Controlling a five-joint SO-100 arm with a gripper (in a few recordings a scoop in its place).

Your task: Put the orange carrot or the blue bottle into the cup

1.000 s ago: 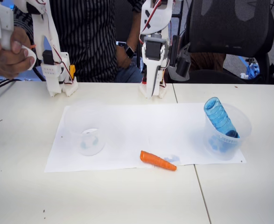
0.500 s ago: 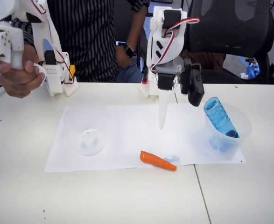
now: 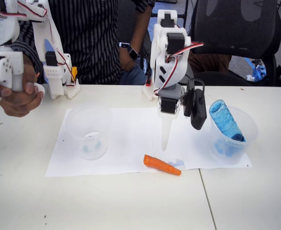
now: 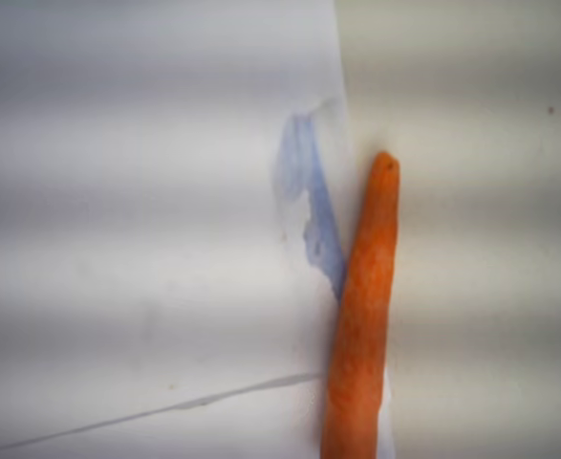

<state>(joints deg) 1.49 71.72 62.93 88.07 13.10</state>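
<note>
Lower now, our gripper (image 3: 178, 129) hangs wide-jawed above the orange carrot (image 3: 162, 165) lying at the white paper's (image 3: 130, 129) front edge.

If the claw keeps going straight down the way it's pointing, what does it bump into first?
Probably the white paper, just behind the carrot. The claw points down, open, a little short of the carrot, though depth is hard to judge.

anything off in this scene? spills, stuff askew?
Two things. The blue bottle already leans tilted inside the right-hand cup in the fixed view, base poking over the rim. The carrot lies across the paper sheet's front edge, beside a blue smear on the paper. No spill visible; the left cup stands upright.
</note>
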